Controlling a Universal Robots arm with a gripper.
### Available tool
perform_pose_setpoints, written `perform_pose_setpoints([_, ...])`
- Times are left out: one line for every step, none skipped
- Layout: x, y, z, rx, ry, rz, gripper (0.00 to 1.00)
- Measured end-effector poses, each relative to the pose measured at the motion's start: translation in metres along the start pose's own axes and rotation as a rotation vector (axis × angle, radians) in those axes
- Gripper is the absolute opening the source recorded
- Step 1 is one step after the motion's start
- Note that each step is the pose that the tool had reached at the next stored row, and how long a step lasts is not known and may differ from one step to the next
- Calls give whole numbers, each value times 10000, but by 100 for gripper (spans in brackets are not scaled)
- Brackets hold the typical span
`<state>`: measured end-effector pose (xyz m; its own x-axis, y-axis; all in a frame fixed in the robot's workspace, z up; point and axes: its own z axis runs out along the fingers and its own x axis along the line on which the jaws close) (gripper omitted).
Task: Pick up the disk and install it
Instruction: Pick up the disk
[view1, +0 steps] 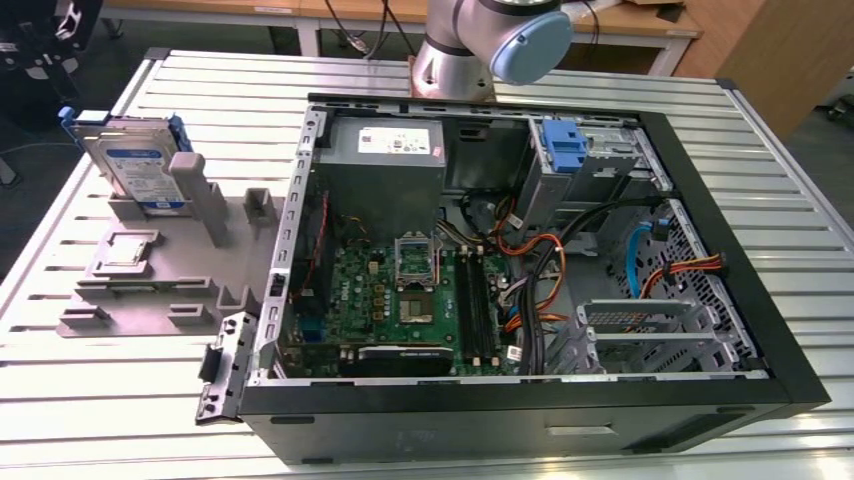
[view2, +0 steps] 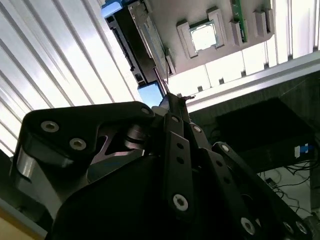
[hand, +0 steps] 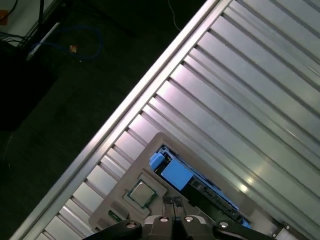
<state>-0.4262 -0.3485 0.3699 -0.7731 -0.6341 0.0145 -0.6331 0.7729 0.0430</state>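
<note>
The disk is a silver-grey drive with a white-and-blue label and blue rails. It stands upright in a grey holder on the exterior view's left, outside the computer case. It also shows in the second wrist view as the disk and in the first wrist view as the disk. My gripper hangs above and behind the disk at the table's far corner, apart from it. In the first wrist view the gripper has its fingers together with nothing between them. The gripper points toward the disk's top edge.
An open black computer case lies on the slatted metal table. Inside it are a grey power-supply box, a motherboard, cables and a blue bracket. A processor chip lies on the grey holder. The arm's base stands behind the case.
</note>
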Motion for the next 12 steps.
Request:
perform_pose_setpoints([0, 0, 0, 2, 6, -124, 10])
perform_pose_setpoints([0, 0, 0, 4, 12, -272, 10])
perform_pose_setpoints([0, 0, 0, 6, 18, -401, 10])
perform_pose_setpoints([0, 0, 1, 8, 22, -516, 10])
perform_pose_setpoints([0, 0, 1, 9, 26, -618, 10])
perform_pose_setpoints([0, 0, 2, 10, 29, -701, 10])
perform_pose_setpoints([0, 0, 2, 11, 32, -749, 10])
perform_pose_setpoints([0, 0, 2, 11, 34, -773, 10])
perform_pose_setpoints([0, 0, 2, 12, 33, -776, 10])
perform_pose_setpoints([0, -1, 2, 11, 34, -785, 10])
perform_pose_setpoints([0, -1, 2, 12, 34, -792, 10])
perform_pose_setpoints([0, -1, 2, 12, 34, -792, 10])
